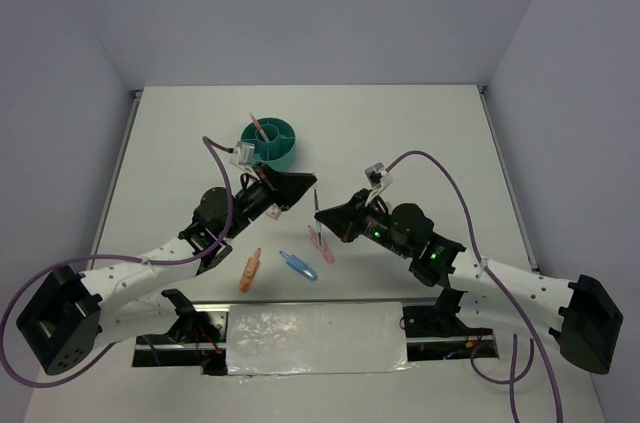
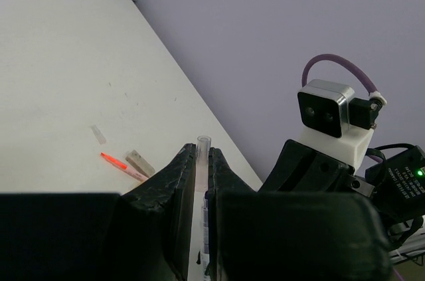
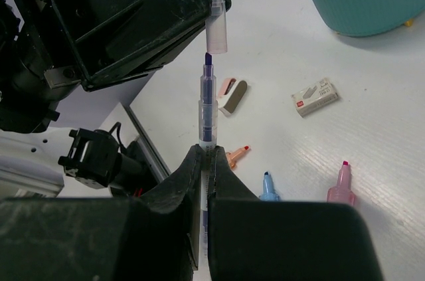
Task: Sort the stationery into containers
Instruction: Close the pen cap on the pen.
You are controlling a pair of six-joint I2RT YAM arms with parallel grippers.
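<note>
**Over mid-desk: pen + cap, one per claw**

L claw [image 2: 202, 155] narrow, pinching clear cap [image 3: 216, 20]. R claw [image 3: 207, 156] clamped on purple pen [image 3: 208, 111], tip up, right at cap mouth; contact unclear. Teal organiser [image 1: 285, 156] sits far-ctr on desk [image 1: 420, 133] w/ pink pen [image 1: 257, 125] inside. Orange marker [image 1: 250, 270], blue marker [image 1: 297, 265], pink marker [image 1: 322, 246] lie on desk nr near edge.

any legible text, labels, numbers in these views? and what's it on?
Nothing can be read as words.
Print and a red mark on the box: too small to read.
White print on the black module of the right arm: blurred, unreadable.
</note>
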